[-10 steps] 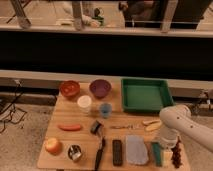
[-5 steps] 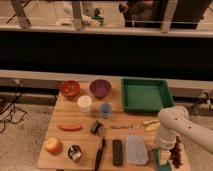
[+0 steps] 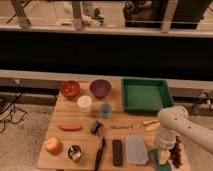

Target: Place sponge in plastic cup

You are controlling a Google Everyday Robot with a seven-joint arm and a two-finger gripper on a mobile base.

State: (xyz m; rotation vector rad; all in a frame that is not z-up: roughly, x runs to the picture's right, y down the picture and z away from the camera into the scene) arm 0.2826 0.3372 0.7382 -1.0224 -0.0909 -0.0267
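Sponge (image 3: 161, 161) is lying at the near right corner of the worktop (image 3: 65, 116), just beside the grey cloth (image 3: 136, 150), and the picture edge is cutting off its lower part. The white arm (image 3: 172, 127) is bending down over that corner, so the claw (image 3: 162, 151) is hanging directly above the sponge, probably because the grasp is the step in hand. The arm is covering most of the claw, which is clenched, so one cannot tell if it is already grasping the sponge, and also not if it is touching it. A dark red bunch (image 3: 176, 153), maybe grapes, is lying just to the right of the claw and is hard to make out. Two cups are standing well apart from the sponge, in the middle of the worktop: a blue cup (image 3: 105, 110) and a white cup (image 3: 84, 103), near each other. Which one is the plastic cup is not showing clearly; the blue cup is seeming more likely. Both are standing upright with the mouth open, so the sponge could be dropped in from above.
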